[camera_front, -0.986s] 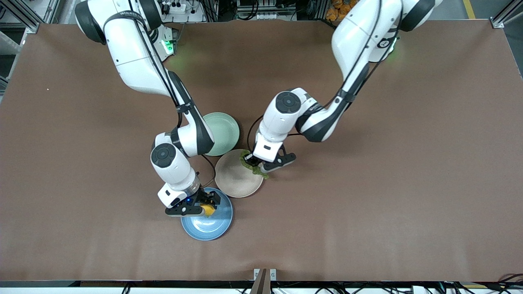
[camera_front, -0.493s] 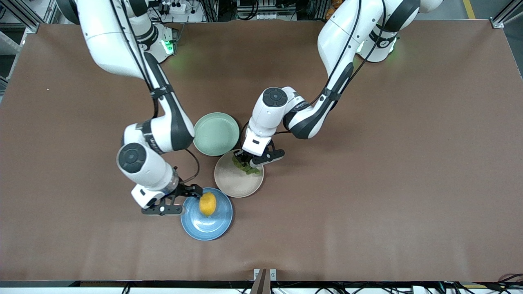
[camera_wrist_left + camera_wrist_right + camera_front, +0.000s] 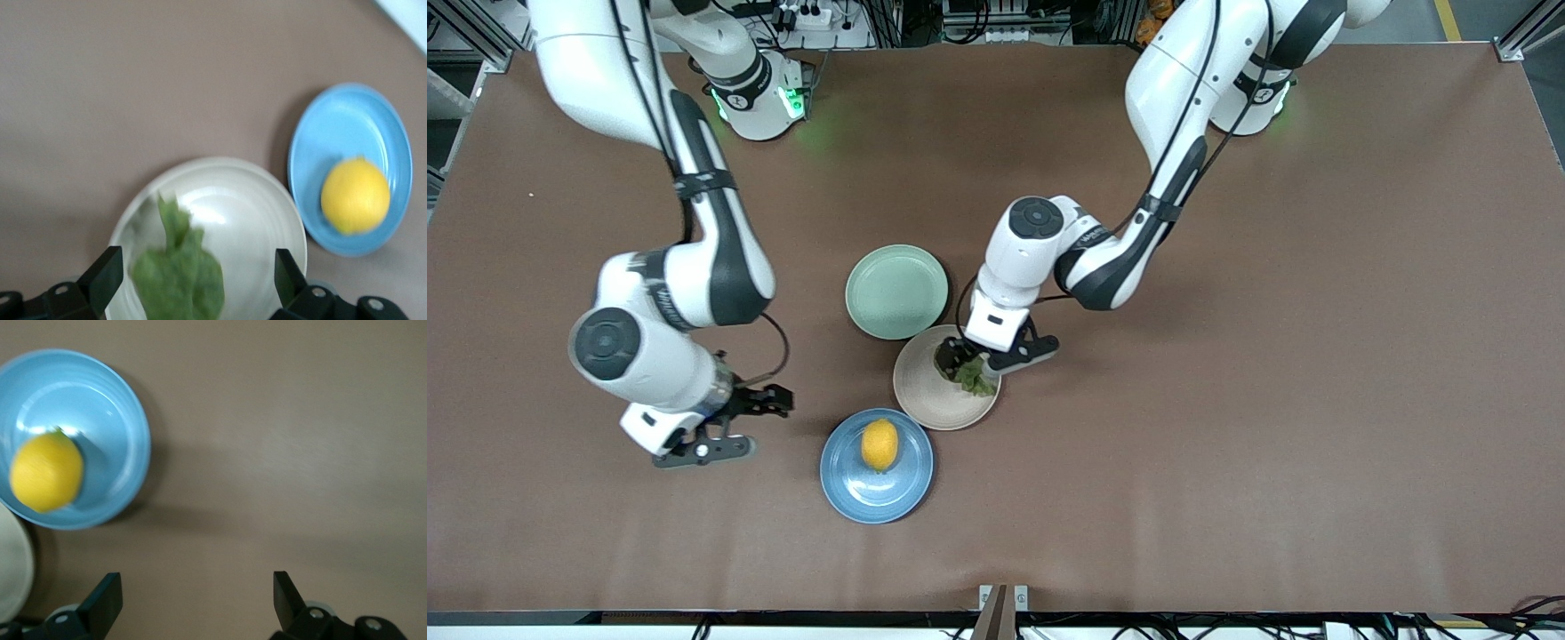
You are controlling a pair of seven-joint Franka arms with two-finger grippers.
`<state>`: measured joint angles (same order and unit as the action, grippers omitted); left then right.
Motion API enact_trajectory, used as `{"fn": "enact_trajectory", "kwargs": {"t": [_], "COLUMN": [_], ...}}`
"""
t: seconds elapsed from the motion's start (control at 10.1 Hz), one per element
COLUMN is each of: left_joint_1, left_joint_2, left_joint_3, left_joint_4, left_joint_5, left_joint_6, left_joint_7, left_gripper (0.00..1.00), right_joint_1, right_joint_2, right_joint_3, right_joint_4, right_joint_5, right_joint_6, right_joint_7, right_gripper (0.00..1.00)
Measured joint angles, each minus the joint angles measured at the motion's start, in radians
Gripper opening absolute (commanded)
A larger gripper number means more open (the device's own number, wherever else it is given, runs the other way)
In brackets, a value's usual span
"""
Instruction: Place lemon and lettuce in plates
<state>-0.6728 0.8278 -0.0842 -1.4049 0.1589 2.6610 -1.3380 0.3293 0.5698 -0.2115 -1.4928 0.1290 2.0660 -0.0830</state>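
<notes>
The lemon (image 3: 879,444) rests inside the blue plate (image 3: 849,493), which sits on the brown surface (image 3: 1272,400) nearer to the front camera than the beige-pink plate (image 3: 925,400); the two plates lie just beside each other. The right end effector (image 3: 734,427) is over bare surface beside the blue plate, toward the right arm's end, with its fingers (image 3: 103,600) spread wide, holding nothing and touching nothing. The left end effector (image 3: 996,354) is over the rim of the beige-pink plate, on the side toward the left arm's end. Its fingers (image 3: 107,277) are spread wide apart, and the lettuce (image 3: 179,280) lies between them without being pinched. The lettuce is in the beige-pink plate, near the rim below the left end effector. A pale green plate (image 3: 896,292) lies farther from the front camera, just beside the beige-pink plate, and carries nothing.
</notes>
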Motion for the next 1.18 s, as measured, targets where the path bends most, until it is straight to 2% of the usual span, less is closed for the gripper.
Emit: {"fn": "enact_trajectory", "kwargs": {"t": [0.3, 0.49, 0.69, 0.89, 1.18], "left_joint_1": [0.082, 0.134, 0.192, 0.277, 0.402], "left_joint_2": [-0.052, -0.072, -0.096, -0.14, -0.179], "left_joint_3": [0.01, 0.011, 0.013, 0.014, 0.013], "left_joint_4": [0.008, 0.007, 0.008, 0.007, 0.005], "left_joint_5": [0.001, 0.001, 0.001, 0.001, 0.001], "left_joint_6": [-0.185, -0.323, -0.465, -0.558, -0.662], "left_joint_7": [0.064, 0.15, 0.269, 0.383, 0.564], "left_gripper": [1.0, 1.0, 1.0, 1.0, 1.0], "right_joint_1": [-0.115, -0.149, -0.169, -0.194, -0.219], "right_joint_2": [-0.117, -0.193, -0.265, -0.336, -0.427], "right_joint_3": [-0.001, 0.0, 0.0, 0.001, 0.001], "right_joint_4": [-0.163, -0.298, -0.428, -0.509, -0.542], "right_joint_5": [-0.013, -0.081, -0.11, -0.113, -0.114], "right_joint_6": [0.005, 0.074, 0.127, 0.133, 0.098], "right_joint_7": [-0.137, -0.147, -0.147, -0.149, -0.163], "right_gripper": [1.0, 1.0, 1.0, 1.0, 1.0]}}
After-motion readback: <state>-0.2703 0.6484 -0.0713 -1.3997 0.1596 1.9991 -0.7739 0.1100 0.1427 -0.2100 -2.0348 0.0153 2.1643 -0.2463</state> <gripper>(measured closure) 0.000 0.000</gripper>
